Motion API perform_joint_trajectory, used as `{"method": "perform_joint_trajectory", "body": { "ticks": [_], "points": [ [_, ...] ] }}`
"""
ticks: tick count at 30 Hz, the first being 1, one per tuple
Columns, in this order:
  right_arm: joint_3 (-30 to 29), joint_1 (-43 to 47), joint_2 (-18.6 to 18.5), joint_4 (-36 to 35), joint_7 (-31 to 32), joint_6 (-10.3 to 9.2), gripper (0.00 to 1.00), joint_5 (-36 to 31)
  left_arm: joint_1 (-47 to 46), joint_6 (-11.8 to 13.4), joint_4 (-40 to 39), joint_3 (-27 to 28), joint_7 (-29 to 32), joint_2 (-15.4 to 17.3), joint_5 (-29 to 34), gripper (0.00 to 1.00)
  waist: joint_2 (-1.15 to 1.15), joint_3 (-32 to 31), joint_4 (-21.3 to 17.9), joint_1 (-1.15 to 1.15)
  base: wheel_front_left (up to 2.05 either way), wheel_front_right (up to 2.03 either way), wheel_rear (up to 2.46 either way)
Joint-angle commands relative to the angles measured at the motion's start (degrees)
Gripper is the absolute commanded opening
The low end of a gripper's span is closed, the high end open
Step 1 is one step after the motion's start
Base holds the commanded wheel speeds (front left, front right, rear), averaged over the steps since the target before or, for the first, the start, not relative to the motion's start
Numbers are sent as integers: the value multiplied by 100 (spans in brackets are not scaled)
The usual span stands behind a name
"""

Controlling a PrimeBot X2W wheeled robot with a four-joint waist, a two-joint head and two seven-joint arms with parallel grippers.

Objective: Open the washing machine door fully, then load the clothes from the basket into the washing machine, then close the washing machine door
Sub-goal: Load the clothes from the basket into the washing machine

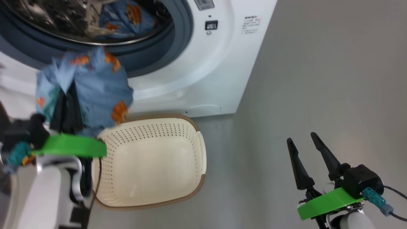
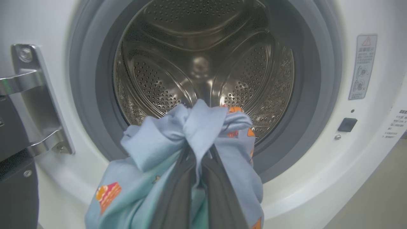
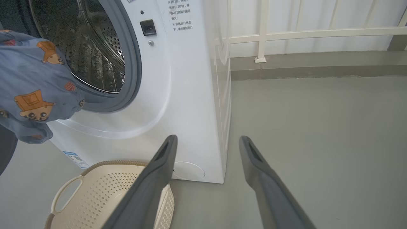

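The washing machine (image 1: 210, 70) stands on the grey floor (image 1: 318, 95), drum (image 2: 203, 63) exposed, washing machine door (image 2: 14, 190) swung left, a white railing (image 3: 286, 33) far right. The basket (image 1: 149, 162) sits on the floor just before it. The left hand (image 2: 200, 156) is clamped on the clothes (image 2: 152, 149), bunched before the drum's lower rim; the right hand (image 1: 301, 138) hovers near right, fingers apart.

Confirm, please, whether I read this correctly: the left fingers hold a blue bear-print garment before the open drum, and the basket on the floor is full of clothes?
Not quite: the basket is empty, its bare bottom plain in the head view. The rest stands: the left fingers hold the blue bear-print garment before the open drum.
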Motion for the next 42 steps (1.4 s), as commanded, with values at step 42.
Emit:
{"method": "perform_joint_trajectory", "body": {
  "ticks": [42],
  "points": [
    [683,-960,62,-357,-28,10,100,485,-5521,-308,3001,-297,37,1111,556,0,0,2937,-1006,0,0,0,0]
  ]
}}
